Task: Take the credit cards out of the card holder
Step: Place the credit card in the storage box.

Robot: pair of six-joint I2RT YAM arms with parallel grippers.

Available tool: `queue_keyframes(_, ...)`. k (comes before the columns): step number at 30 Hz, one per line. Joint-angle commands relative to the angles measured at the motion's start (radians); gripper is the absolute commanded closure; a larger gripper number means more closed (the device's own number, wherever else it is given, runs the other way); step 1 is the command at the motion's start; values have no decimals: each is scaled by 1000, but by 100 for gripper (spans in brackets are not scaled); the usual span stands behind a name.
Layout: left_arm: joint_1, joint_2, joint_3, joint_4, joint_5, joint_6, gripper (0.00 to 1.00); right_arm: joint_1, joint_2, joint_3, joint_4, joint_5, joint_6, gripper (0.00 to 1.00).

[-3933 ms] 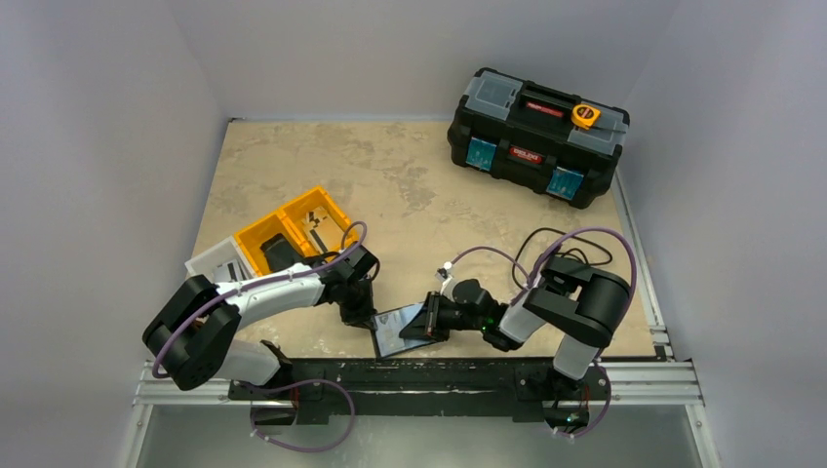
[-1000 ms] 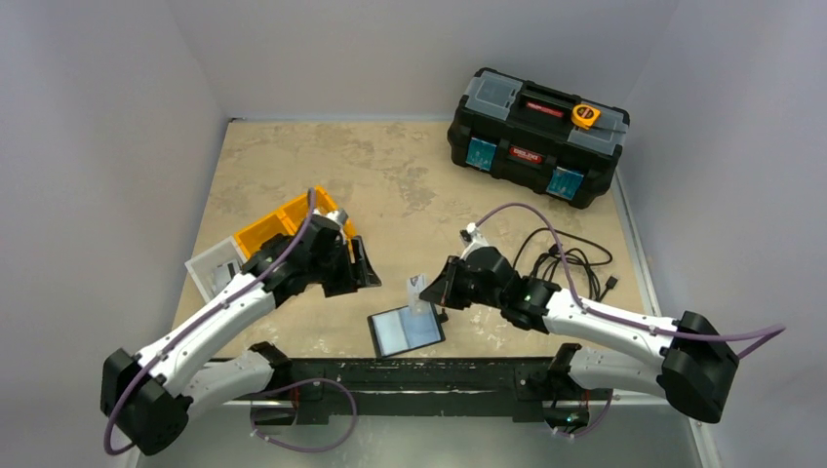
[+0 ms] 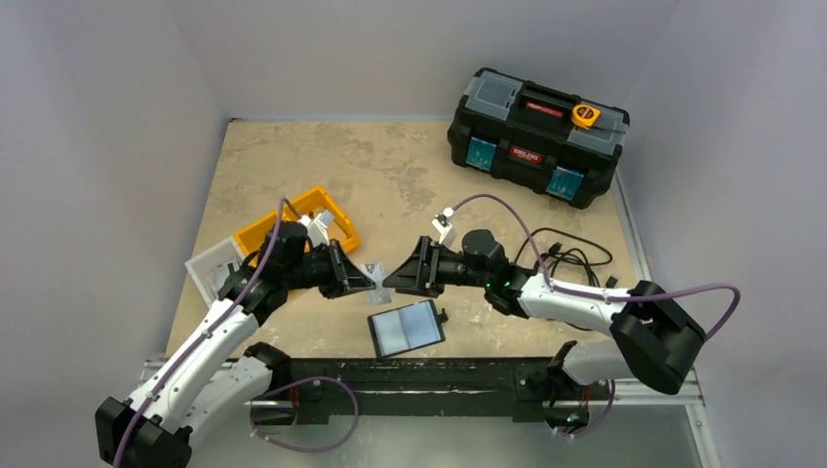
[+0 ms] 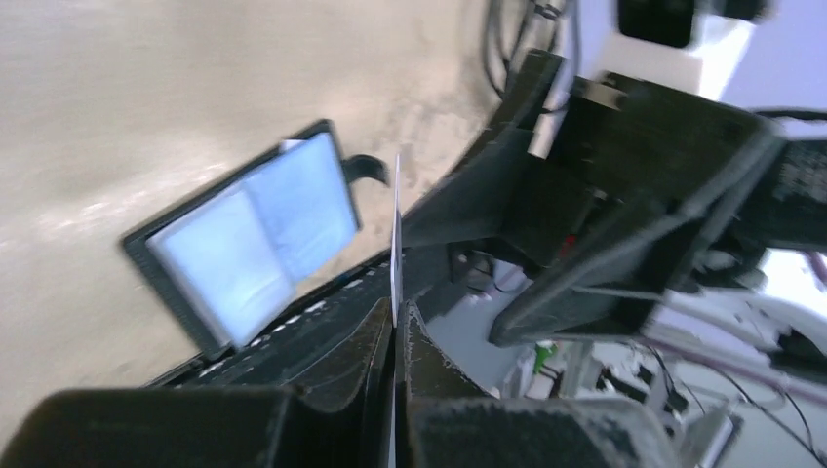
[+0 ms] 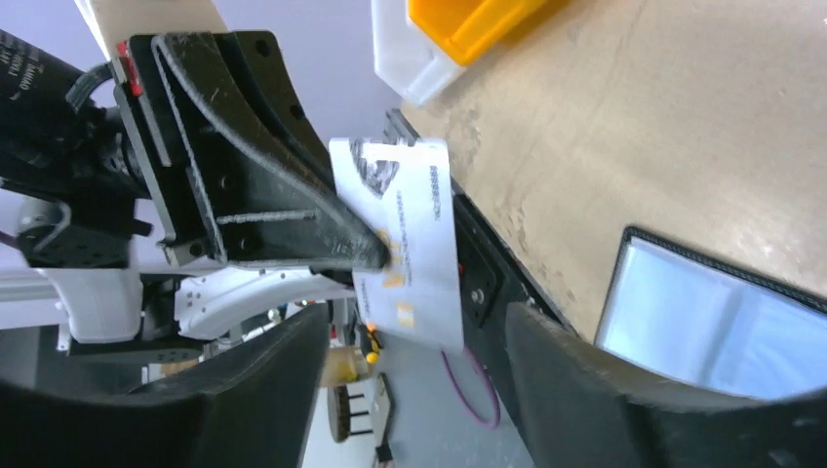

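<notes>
Pinching a credit card (image 5: 414, 244) edge-on above the card holder (image 3: 408, 328), left pincer (image 4: 395, 327) apparently takes a handover; right pincer (image 3: 390, 277) gapes wide.

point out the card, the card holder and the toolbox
card (image 5: 417, 229): right wrist view, its printed face
card holder (image 3: 408, 328): top view, its glossy inner panel
toolbox (image 3: 536, 136): top view, middle of its black body

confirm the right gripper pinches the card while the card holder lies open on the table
Wrong arm: the left gripper pinches the card; the right gripper is open, per the right wrist view. The card holder is open on the table.
</notes>
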Motion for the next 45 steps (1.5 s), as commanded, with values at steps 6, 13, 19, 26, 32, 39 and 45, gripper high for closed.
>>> queue_keyframes(6,6,48,332,-708,-836,123,100,4,-123,129,-361,164,-238,4)
queue_keyframes(13,225,260,417,-816,-1130,233,100,4,-142,181,-505,227,-342,1)
queue_keyframes(19,438,405,436,-764,-1200,318,100,4,-177,179,-579,268,-368,1)
queue_keyframes(26,547,543,481,-737,-1246,357,100,4,-205,174,-626,286,-394,1)
queue_keyframes(32,588,607,480,-703,-1245,374,96,4,-218,174,-652,311,-401,1)
queue_keyframes(39,633,596,463,-669,-1213,410,64,4,-209,170,-671,327,-404,1)
queue_keyframes(45,634,524,456,-641,-1092,433,44,9,-184,175,-707,366,-414,1)
